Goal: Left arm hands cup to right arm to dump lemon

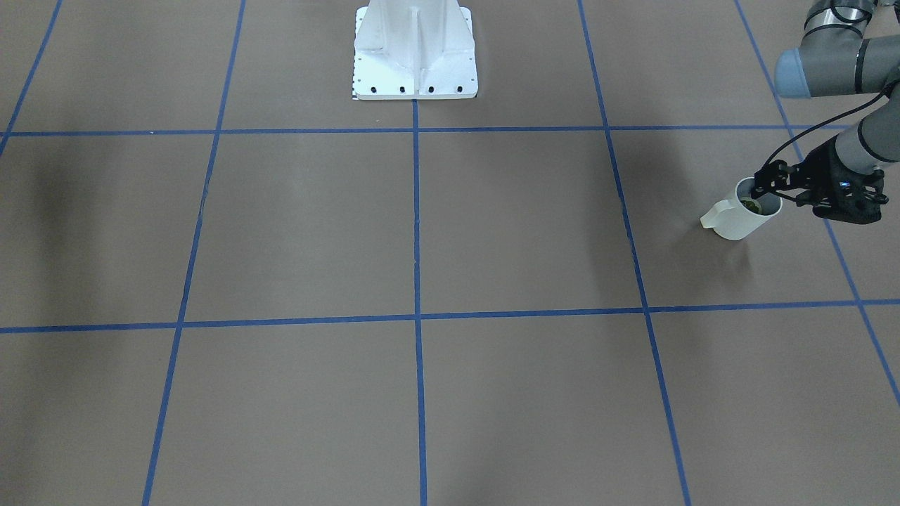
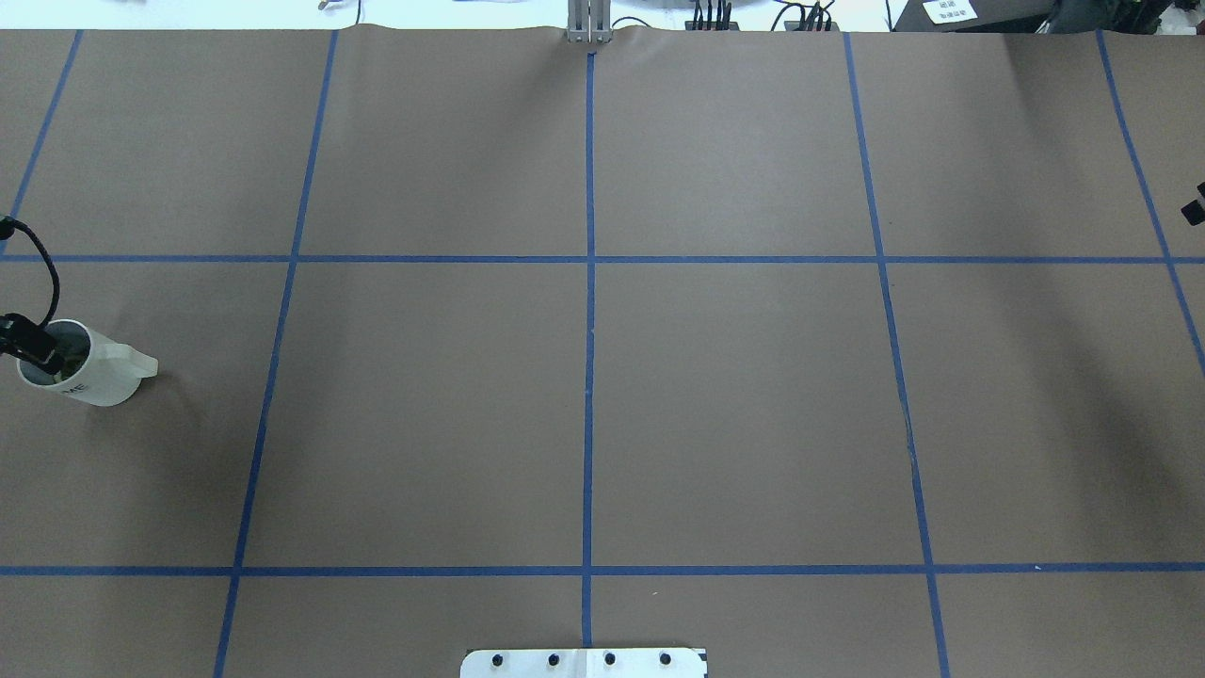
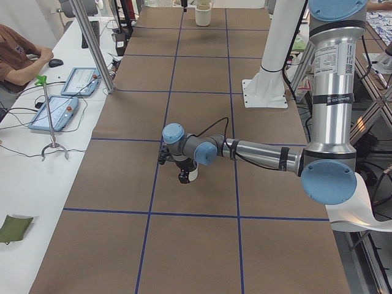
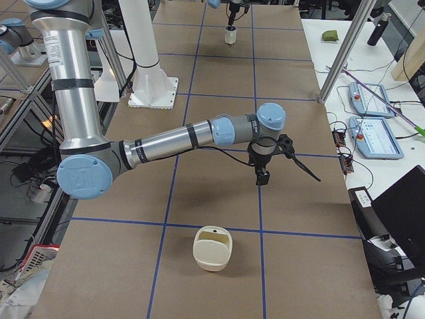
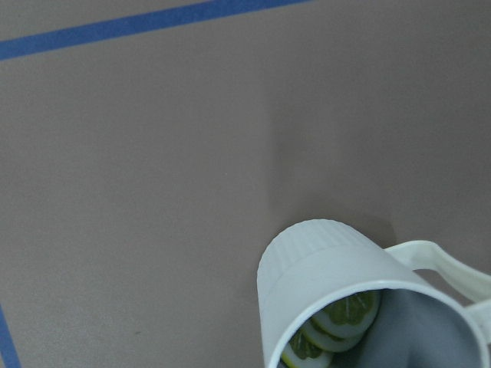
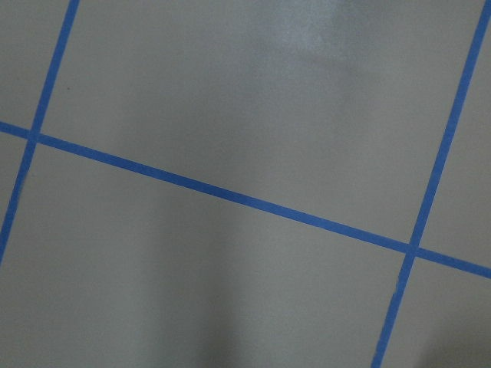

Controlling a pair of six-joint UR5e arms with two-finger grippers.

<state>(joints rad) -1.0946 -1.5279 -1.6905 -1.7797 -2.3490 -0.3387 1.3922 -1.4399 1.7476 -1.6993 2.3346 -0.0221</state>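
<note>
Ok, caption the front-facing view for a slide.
Left gripper is at the cup's rim, lemon inside.

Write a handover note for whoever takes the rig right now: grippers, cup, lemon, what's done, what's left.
Left gripper: at the rim of the cup, at the table's left end; open or shut, cannot tell.
Right gripper: hangs over bare table toward the right end with nothing in it; open or shut, cannot tell.
Lemon: inside the cup.
Tub: off-white, on the table near the right gripper.
Done: left gripper brought to the cup; cup not yet lifted; whether it is gripped is unclear.
Left: grip the cup if that isn't done, carry it across, hand it to the right gripper, dump the lemon.
</note>
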